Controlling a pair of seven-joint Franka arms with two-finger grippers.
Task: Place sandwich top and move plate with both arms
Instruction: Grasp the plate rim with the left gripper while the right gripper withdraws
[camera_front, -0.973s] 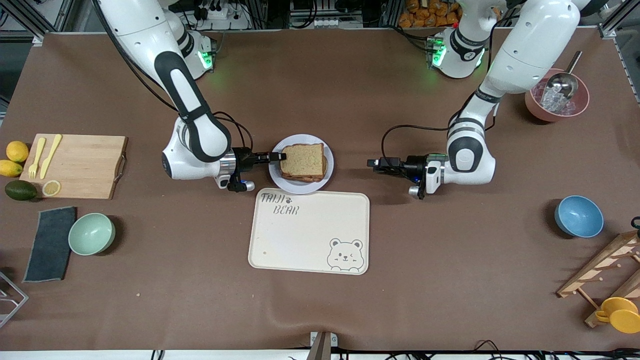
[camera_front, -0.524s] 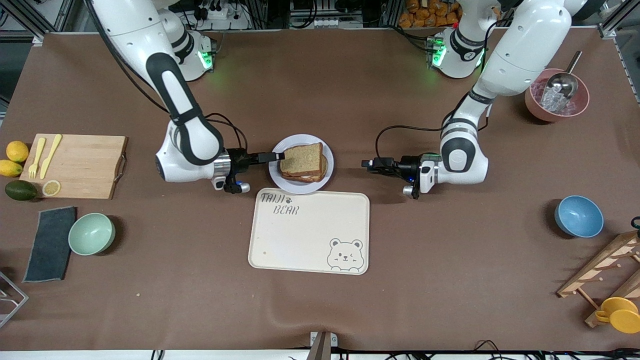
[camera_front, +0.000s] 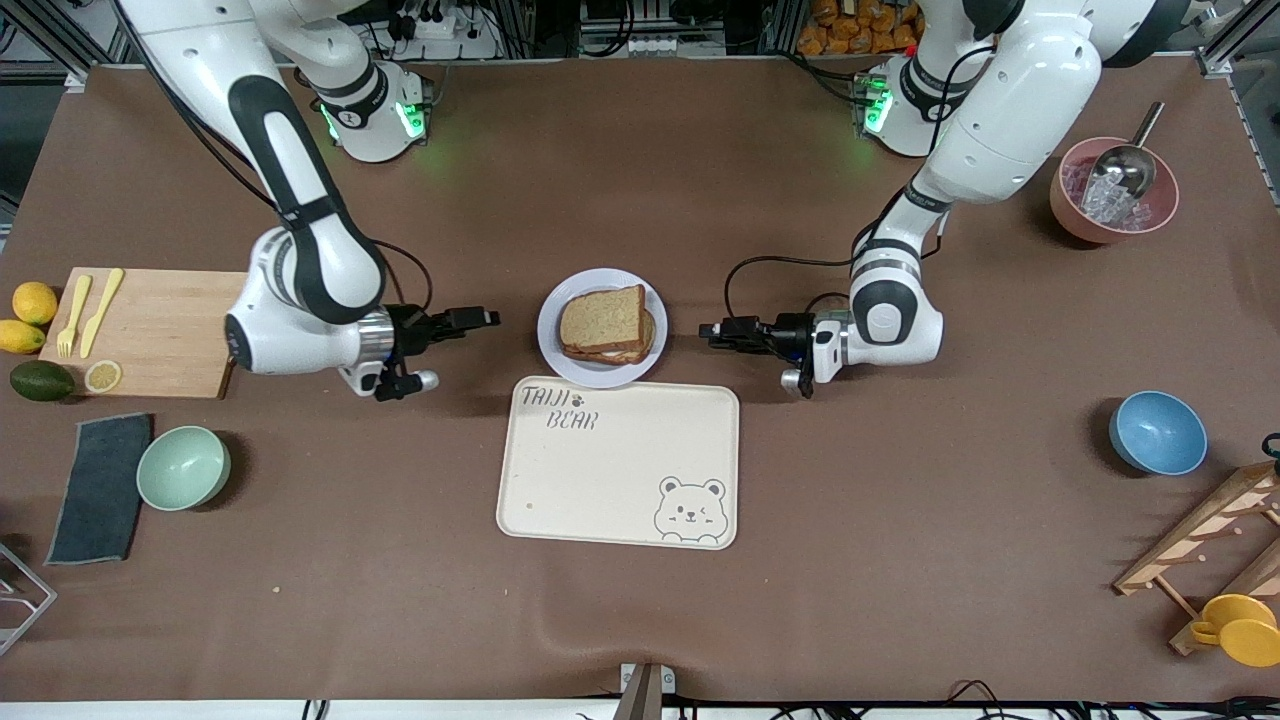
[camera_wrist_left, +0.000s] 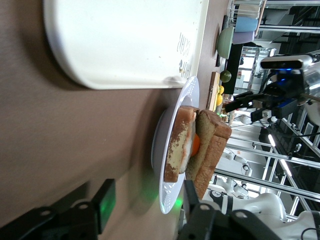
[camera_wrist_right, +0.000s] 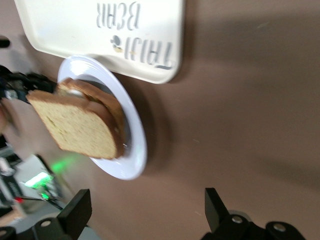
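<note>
The sandwich top, a plain brown slice, lies on the egg-topped slice on the round pale plate. My right gripper hangs low beside the plate toward the right arm's end, apart from it. In its wrist view my right gripper is open and empty, with the plate and sandwich top ahead. My left gripper is level with the plate's rim at the left arm's end. In the left wrist view it is open and the plate's rim shows between its fingers, with a gap either side. The sandwich top sits over the egg.
The cream bear tray lies just nearer the front camera than the plate. A cutting board, green bowl and dark cloth are at the right arm's end. A blue bowl, pink ice bowl and wooden rack are at the left arm's end.
My right gripper has opened, let go of the sandwich top and drawn back toward the right arm's end. My left gripper has moved closer to the plate and its jaws have narrowed.
</note>
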